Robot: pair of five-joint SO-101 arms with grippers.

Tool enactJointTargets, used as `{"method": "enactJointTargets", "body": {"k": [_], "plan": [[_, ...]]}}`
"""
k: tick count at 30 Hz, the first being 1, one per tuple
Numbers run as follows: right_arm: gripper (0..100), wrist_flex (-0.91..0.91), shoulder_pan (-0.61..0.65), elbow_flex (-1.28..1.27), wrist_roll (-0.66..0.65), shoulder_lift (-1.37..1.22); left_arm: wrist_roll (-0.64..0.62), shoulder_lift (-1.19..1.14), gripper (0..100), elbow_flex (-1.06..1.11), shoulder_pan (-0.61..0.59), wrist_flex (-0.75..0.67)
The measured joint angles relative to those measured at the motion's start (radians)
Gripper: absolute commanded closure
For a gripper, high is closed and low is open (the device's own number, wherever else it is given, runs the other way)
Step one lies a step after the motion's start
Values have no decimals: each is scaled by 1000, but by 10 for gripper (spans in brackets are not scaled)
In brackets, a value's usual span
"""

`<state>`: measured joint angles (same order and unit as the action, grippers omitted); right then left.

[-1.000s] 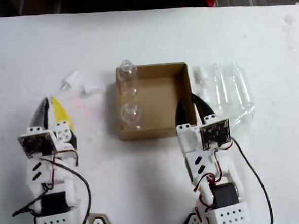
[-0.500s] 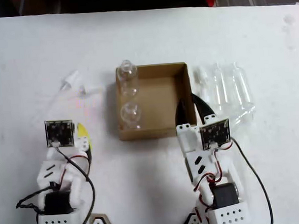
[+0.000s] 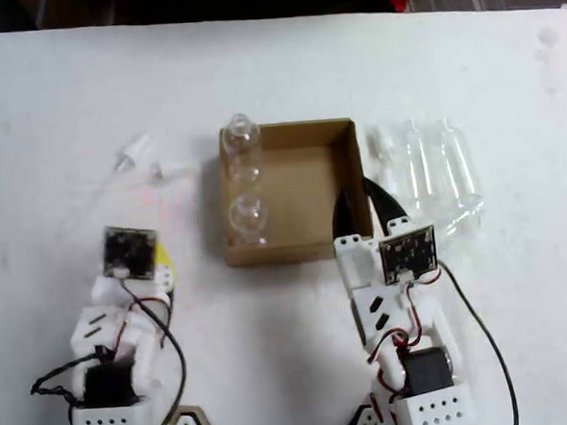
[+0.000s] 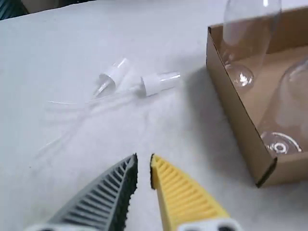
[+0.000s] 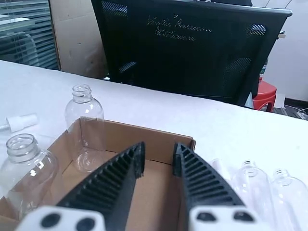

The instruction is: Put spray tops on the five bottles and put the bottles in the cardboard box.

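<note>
The cardboard box (image 3: pixel 296 252) sits mid-table with two uncapped clear bottles (image 3: pixel 241 138) (image 3: pixel 247 218) upright along its left wall. Three more clear bottles (image 3: pixel 442 169) lie on their sides right of the box. Two white spray tops (image 3: pixel 135 152) (image 3: pixel 172 170) lie left of it, with thin tubes trailing. My left gripper (image 4: pixel 144 164) is shut and empty, drawn back well short of the spray tops (image 4: pixel 113 77) (image 4: pixel 159 82). My right gripper (image 5: pixel 158 150) is open at the box's near right corner, its black fingers (image 3: pixel 341 214) on either side of the box's right wall.
A black chair (image 5: pixel 192 53) stands beyond the table's far edge. White tabletop (image 3: pixel 83 90) lies bare behind and left of the spray tops. The lying bottles (image 5: pixel 252 183) crowd the box's right side.
My left arm has drawn back toward the table's front edge, away from the spray tops, and folded up. The right arm and all the bottles have stayed put.
</note>
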<state>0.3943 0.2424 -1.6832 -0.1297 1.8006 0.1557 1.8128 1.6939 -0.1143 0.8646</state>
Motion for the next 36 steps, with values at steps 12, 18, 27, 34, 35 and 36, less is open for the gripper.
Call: {"method": "enactJointTargets", "body": {"k": [12,18,27,34,35,36], "plan": [[914,34,43,0,0,0,127,0,943,0,46,9],[915,34,48,0,0,0,129,0,943,0,46,58],[915,34,48,0,0,0,129,0,947,0,48,46],[915,34,48,0,0,0,129,0,947,0,48,41],[915,34,48,0,0,0,129,0,947,0,48,41],[915,34,48,0,0,0,129,0,947,0,48,41]]}}
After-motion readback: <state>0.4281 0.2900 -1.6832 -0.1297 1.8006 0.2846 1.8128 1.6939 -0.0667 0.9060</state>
